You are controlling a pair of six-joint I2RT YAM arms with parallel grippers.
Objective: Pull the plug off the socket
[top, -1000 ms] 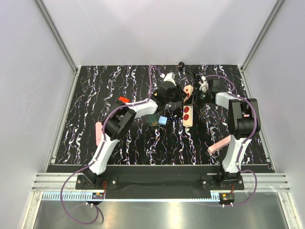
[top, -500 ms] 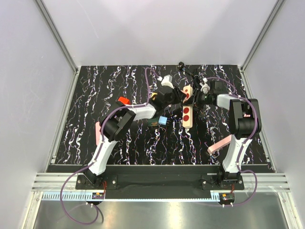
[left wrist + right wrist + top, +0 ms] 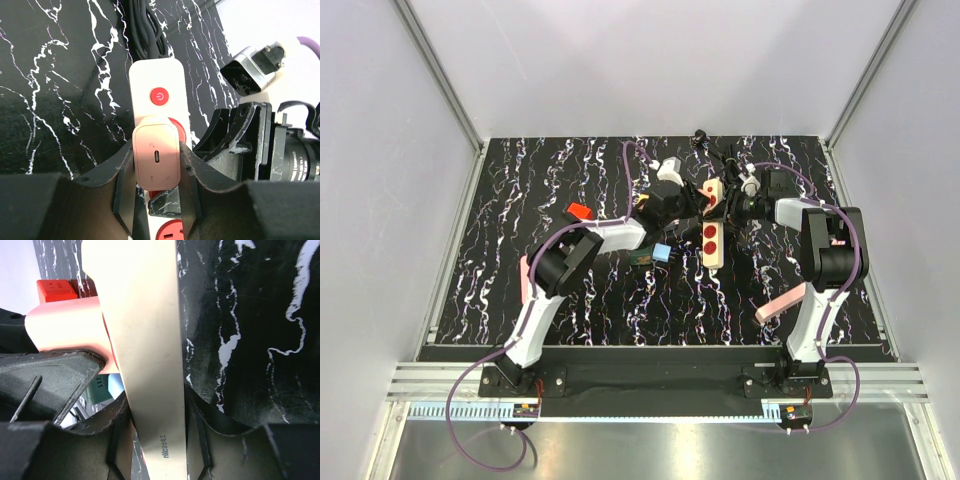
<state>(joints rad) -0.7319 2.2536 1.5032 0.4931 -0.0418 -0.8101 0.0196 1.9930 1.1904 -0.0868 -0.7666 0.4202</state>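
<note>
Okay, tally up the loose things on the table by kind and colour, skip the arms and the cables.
socket strip: 1
plug: 1
red block: 1
blue block: 1
green block: 1
pink bars: 2
yellow object: 1
Total: at least 8

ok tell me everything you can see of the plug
The plug is a pale pink block with rounded corners, plastic by its look, with a small oval slot in its top face. It sits on the beige socket, over a red outlet next to the round red button. The left gripper clamps it, one black finger against each side.
</note>
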